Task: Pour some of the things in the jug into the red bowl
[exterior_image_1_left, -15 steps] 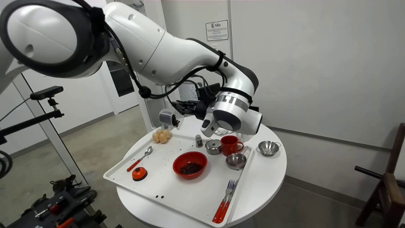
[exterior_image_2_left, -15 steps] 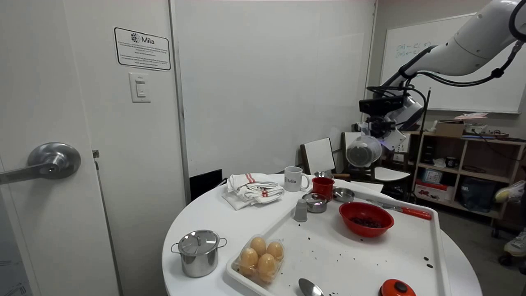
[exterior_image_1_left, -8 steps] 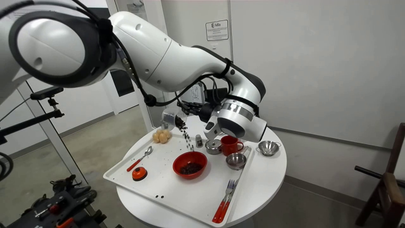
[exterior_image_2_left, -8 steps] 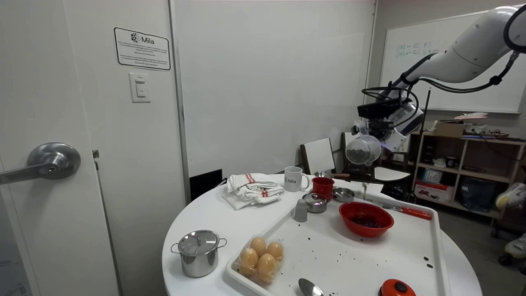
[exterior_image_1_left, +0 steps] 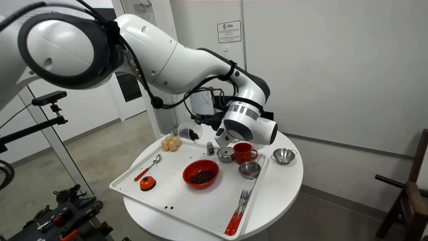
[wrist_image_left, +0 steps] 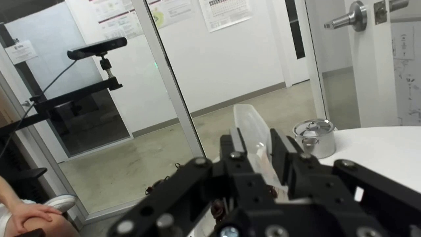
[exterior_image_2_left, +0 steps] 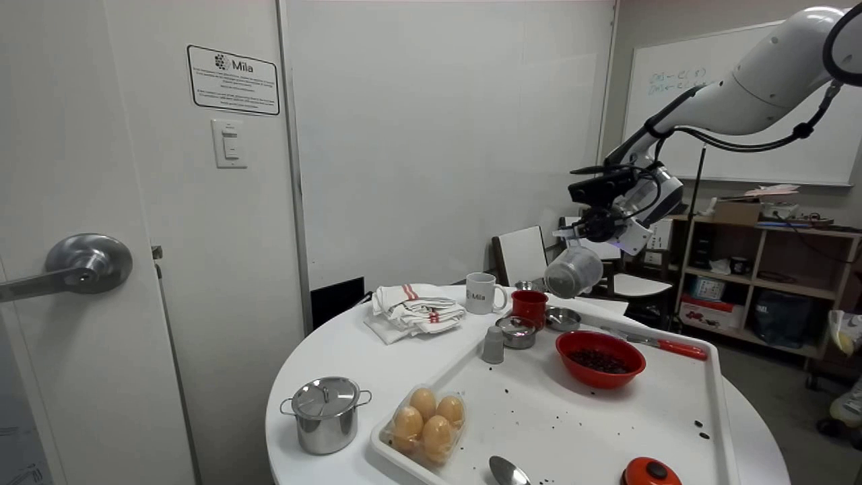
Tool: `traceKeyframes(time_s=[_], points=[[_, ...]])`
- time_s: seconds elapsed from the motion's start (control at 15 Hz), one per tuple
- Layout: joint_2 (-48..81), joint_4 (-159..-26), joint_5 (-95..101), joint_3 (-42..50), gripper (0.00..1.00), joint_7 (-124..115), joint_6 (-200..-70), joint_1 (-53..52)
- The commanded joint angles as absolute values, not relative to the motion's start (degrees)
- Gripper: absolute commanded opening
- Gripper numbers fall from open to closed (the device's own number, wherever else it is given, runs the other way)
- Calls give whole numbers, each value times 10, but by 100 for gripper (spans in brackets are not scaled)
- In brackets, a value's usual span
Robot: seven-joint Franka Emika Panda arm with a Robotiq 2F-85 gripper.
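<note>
The hand [wrist_image_left: 259, 139] grips the tipped jug [exterior_image_1_left: 190, 131] by its handle [wrist_image_left: 248, 123], between eleven and twelve o'clock from the bowl [exterior_image_1_left: 193, 169] in an exterior view. Dark bits [exterior_image_1_left: 202, 177] lie in both: pouring seems done, righting likely left.

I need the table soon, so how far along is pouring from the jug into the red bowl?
Done: dark bits lie in the red bowl. In hand: the gripper holds the jug tilted in the air, more bits near its mouth. Left: probably levelling the jug and setting it down, since nothing is seen falling.
</note>
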State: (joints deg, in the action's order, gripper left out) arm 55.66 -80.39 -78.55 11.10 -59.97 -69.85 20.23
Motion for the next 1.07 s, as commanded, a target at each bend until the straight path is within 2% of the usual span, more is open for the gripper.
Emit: traceKeyframes(time_s=[0.0, 0.4, 1.0], points=[[528, -828, -760, 119, 10, -598, -747, 171], [474, -859, -705, 128, 10, -587, -830, 131], [273, -1022, -569, 127, 10, -519, -1062, 35]])
